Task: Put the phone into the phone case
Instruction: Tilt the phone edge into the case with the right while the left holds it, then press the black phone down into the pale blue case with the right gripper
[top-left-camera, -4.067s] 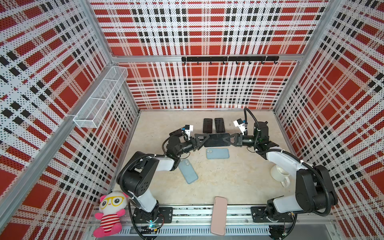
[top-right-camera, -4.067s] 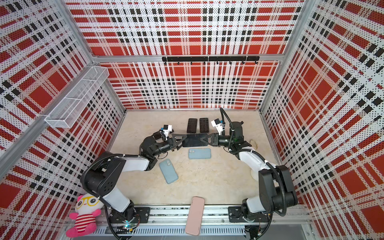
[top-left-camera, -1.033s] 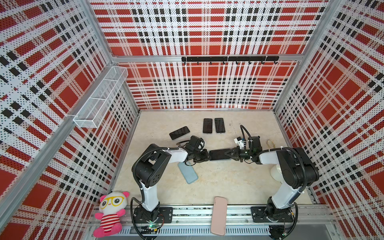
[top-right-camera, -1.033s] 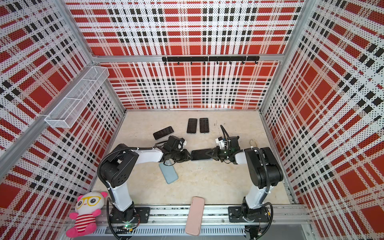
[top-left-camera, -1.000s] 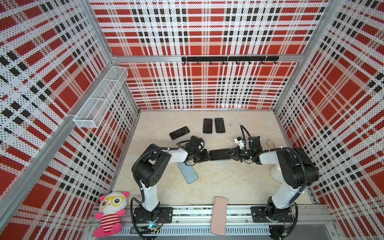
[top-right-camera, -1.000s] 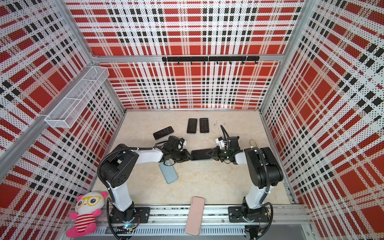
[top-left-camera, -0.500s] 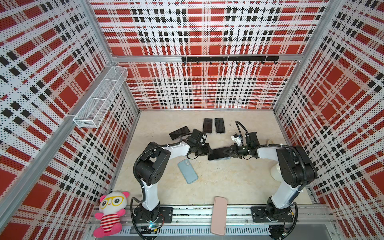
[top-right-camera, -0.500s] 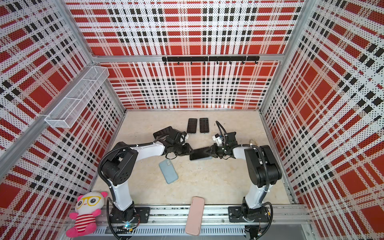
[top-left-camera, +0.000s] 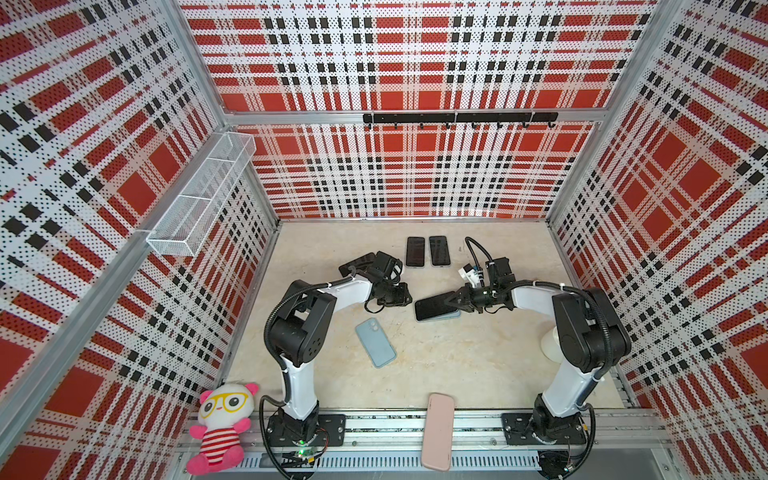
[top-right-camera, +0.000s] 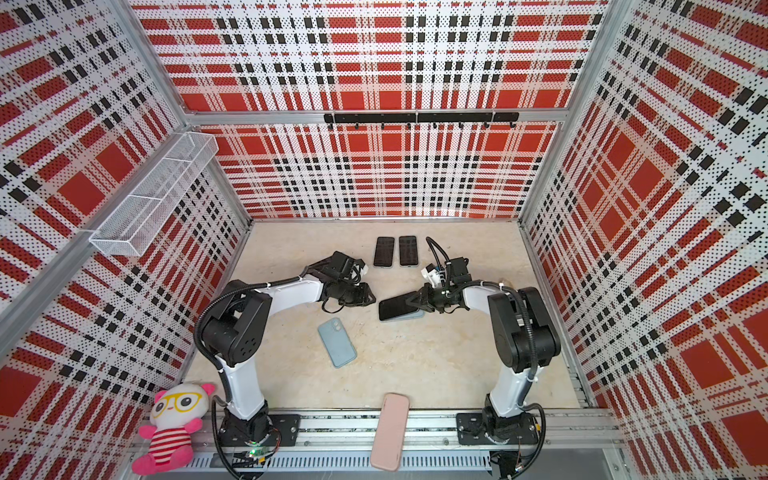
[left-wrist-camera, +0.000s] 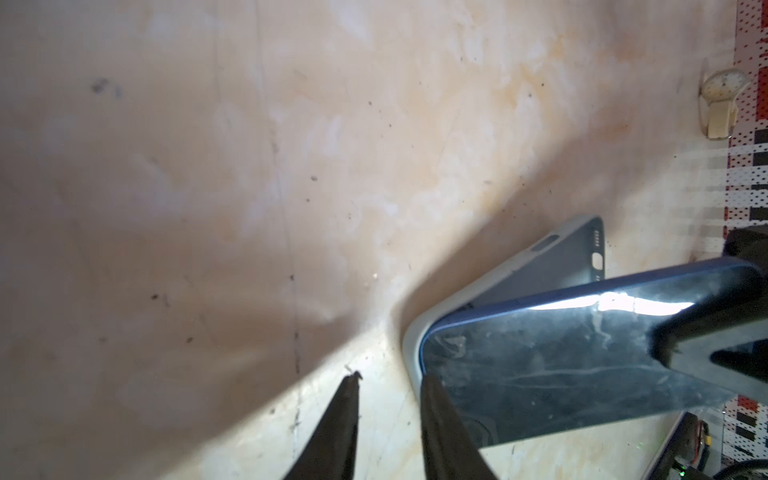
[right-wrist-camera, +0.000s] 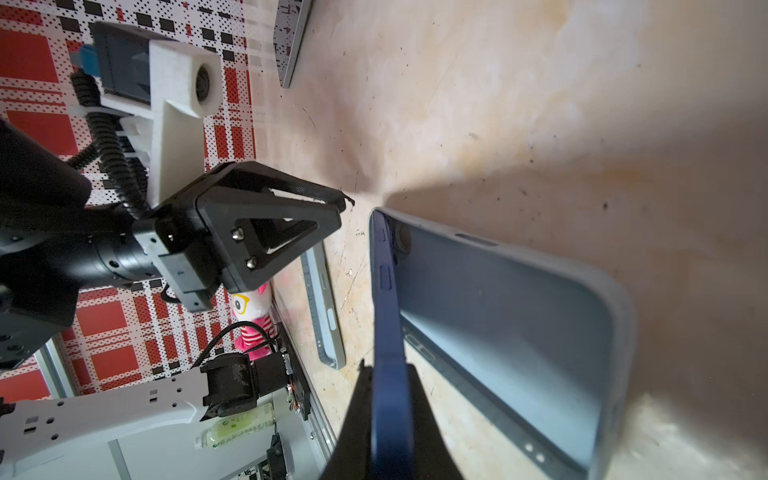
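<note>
A beige, marbled tabletop (top-left-camera: 478, 365) sits inside a booth whose walls (top-left-camera: 415, 62) are red, black and white plaid. Two black-and-white robot arms reach in from the near edge, and their grippers face each other around the middle of the table.

The right gripper (top-left-camera: 457, 302) is clamped on one short end of a dark blue phone (top-left-camera: 432, 307), which lies screen up. In the right wrist view its fingers (right-wrist-camera: 432, 444) press on both faces of the phone. The phone slopes down and away from this gripper. Its far end rests inside a pale grey-blue phone case (right-wrist-camera: 519, 332) that lies open side up on the table, and the held end is raised above the case.

The left gripper (top-left-camera: 409, 299) points at the phone's far end from just beside it. In the left wrist view its fingers (left-wrist-camera: 336, 436) are parted by a narrow gap with nothing between them. One tip is very close to the corner of the case, but whether it touches is unclear.

On the arm-base side of the left gripper, a pale blue phone case lies open side up. Beyond both grippers, toward the back wall, two dark phones (top-left-camera: 415, 251) lie side by side. A pink case (top-left-camera: 437, 432) rests across the front rail, and a plush toy (top-left-camera: 220, 424) sits beside the left arm's base.
</note>
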